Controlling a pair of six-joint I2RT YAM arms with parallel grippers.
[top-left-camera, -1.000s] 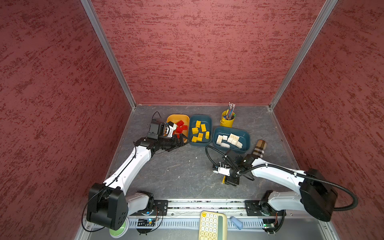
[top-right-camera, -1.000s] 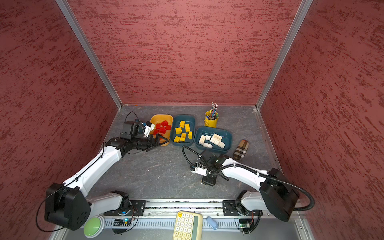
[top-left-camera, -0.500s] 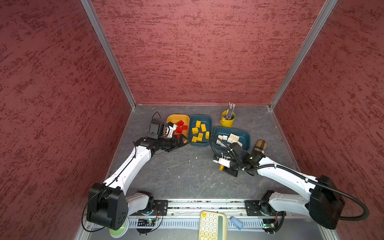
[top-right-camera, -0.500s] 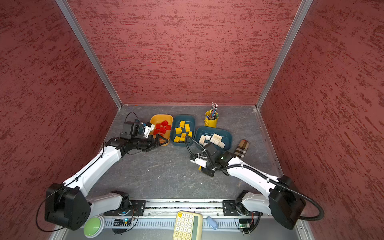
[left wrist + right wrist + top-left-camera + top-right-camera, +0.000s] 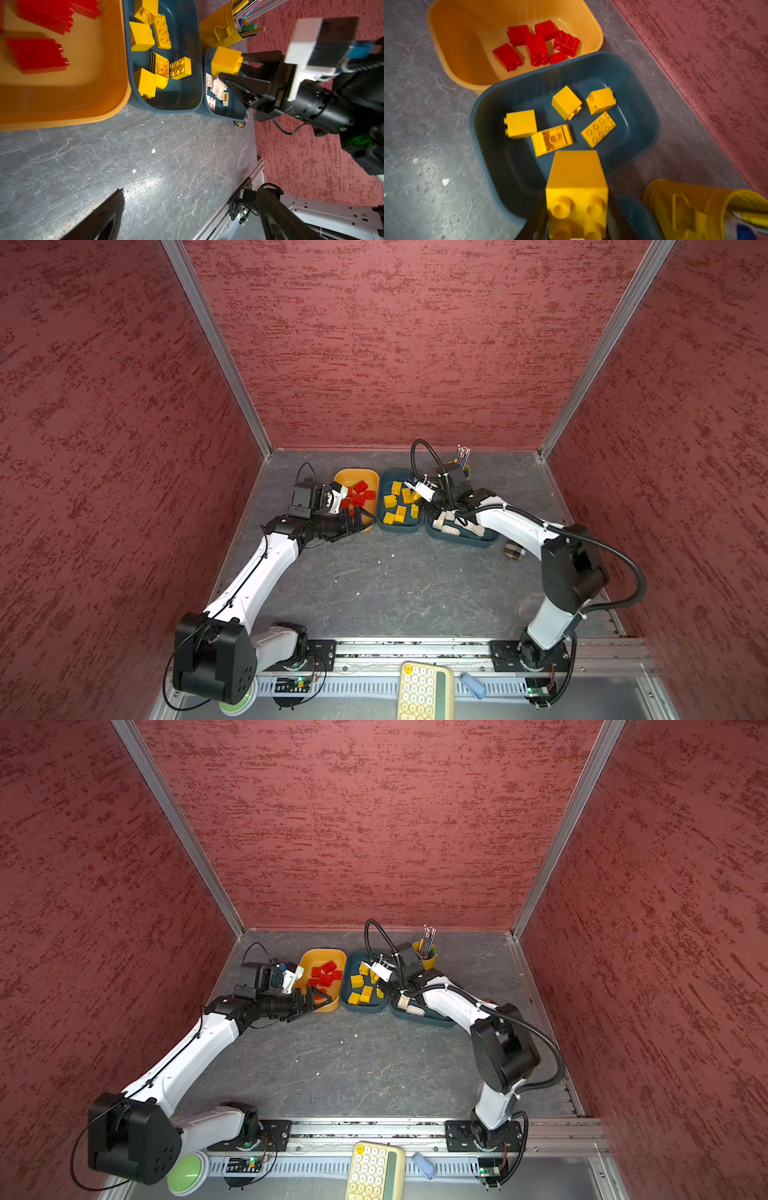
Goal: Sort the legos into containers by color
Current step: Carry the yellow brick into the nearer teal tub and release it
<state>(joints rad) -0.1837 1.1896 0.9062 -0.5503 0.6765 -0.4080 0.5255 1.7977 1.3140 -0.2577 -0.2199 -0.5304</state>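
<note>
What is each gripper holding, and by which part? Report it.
The right gripper is shut on a yellow lego, clamped across two opposite side faces near its studded end. The left gripper is open and holds nothing.

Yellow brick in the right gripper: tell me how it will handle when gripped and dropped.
The yellow brick looks like rigid moulded plastic, so it probably won't flex in the right gripper. Its smooth flat sides may be slippery. Dropped into the teal tub, it would likely tumble onto any face rather than roll, as the bricks inside lie every way.
</note>
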